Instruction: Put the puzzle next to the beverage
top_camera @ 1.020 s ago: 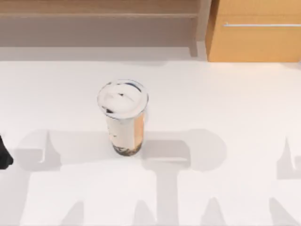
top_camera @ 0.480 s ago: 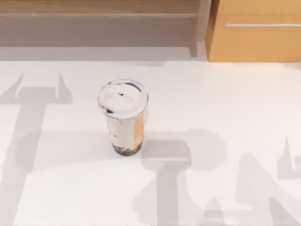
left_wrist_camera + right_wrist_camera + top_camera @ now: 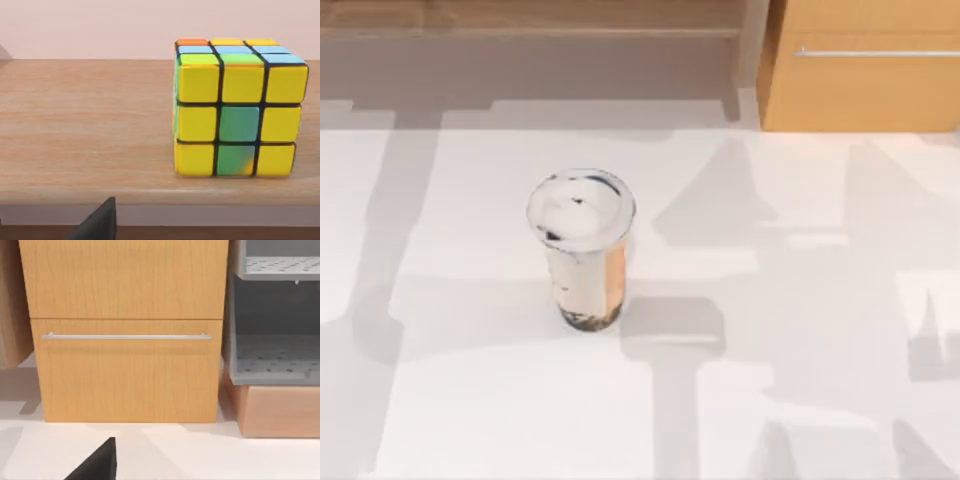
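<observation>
Beverage (image 3: 582, 250) upright on the table (image 3: 800, 300), left of centre, well away from every edge. Behind the table's far edge – a long shelf (image 3: 520, 25) across the left and middle, then a cabinet (image 3: 865, 85) at the far right corner, drawer handle (image 3: 875, 52) running across its front. Puzzle (image 3: 237, 107) sitting on a wooden shelf board (image 3: 85, 130), toward one end, set back a bit from the front lip, wall right behind. Beside the cabinet – open racks (image 3: 275, 330) stacked one over another.

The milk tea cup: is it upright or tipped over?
Upright: the milk tea cup stands on the white table, domed lid uppermost.
</observation>
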`<action>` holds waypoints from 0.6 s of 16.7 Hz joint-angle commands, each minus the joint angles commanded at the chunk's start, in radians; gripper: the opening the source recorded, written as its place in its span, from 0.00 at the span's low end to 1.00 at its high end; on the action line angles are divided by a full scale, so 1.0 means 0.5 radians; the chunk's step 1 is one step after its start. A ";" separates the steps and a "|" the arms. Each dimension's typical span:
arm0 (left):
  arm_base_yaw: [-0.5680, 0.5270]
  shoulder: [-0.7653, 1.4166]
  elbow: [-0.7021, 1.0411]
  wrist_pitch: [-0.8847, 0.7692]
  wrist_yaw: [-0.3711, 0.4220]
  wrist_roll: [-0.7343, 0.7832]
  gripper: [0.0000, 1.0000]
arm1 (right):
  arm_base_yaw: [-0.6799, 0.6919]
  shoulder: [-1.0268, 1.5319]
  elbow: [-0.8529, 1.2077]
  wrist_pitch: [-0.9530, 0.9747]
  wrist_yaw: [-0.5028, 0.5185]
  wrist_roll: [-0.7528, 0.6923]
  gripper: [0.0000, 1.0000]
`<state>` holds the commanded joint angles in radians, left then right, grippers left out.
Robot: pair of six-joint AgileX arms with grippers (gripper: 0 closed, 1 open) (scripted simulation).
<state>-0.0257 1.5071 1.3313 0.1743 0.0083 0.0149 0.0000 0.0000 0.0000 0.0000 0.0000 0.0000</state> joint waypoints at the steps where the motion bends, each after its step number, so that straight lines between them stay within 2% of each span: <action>1: -0.002 0.085 0.078 0.010 0.000 0.001 1.00 | 0.000 0.000 0.000 0.000 0.000 0.000 1.00; 4: -0.004 0.217 0.194 0.027 0.001 0.002 1.00 | 0.000 0.000 0.000 0.000 0.000 0.000 1.00; 10: 0.000 0.225 0.208 0.015 -0.001 0.002 1.00 | 0.000 0.000 0.000 0.000 0.000 0.000 1.00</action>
<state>-0.0257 1.6193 1.4356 0.1819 0.0078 0.0161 0.0000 0.0000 0.0000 0.0000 0.0000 0.0000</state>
